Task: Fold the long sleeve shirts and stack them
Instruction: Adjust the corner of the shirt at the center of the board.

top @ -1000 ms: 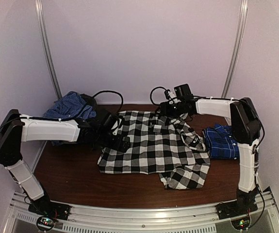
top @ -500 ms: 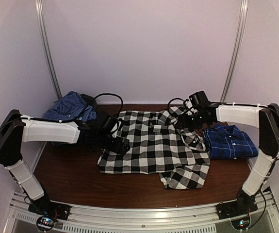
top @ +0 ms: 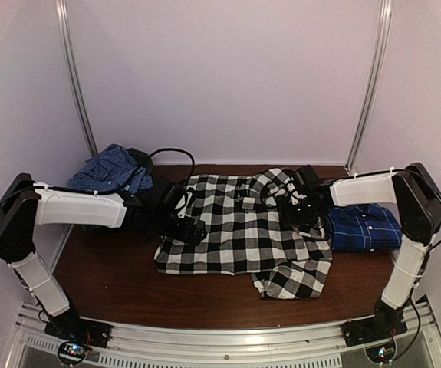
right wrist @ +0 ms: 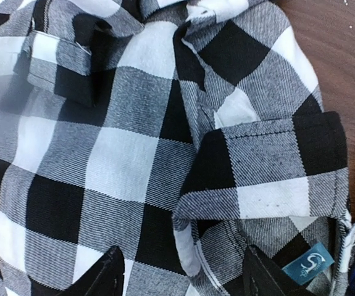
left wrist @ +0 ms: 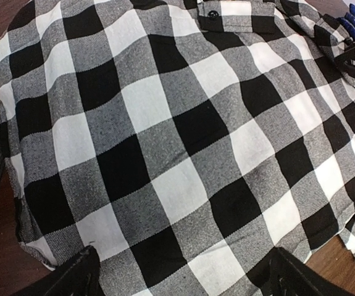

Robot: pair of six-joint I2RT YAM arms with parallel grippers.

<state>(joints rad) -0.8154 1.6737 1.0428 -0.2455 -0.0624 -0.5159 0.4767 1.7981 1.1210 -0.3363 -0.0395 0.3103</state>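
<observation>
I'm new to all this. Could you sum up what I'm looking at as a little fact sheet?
Table: dark wood
Middle: black-and-white check shirt, spread out, rumpled
Right: blue shirt, folded
Back left: blue cloth heap, crumpled
Left jaws: open, over the check shirt's left edge
Right jaws: open, over its collar area

A brown table [top: 113, 284] seen from above. A black-and-white checked shirt [top: 235, 234] lies spread across its middle, with cloth bunched at the shirt's near right corner. The left gripper [top: 193, 230] is low at the shirt's left edge. The right gripper [top: 297, 208] is low over the shirt's far right part. A folded blue shirt [top: 362, 228] lies just right of the checked one. A crumpled blue shirt [top: 111, 169] sits in the far left corner.
</observation>
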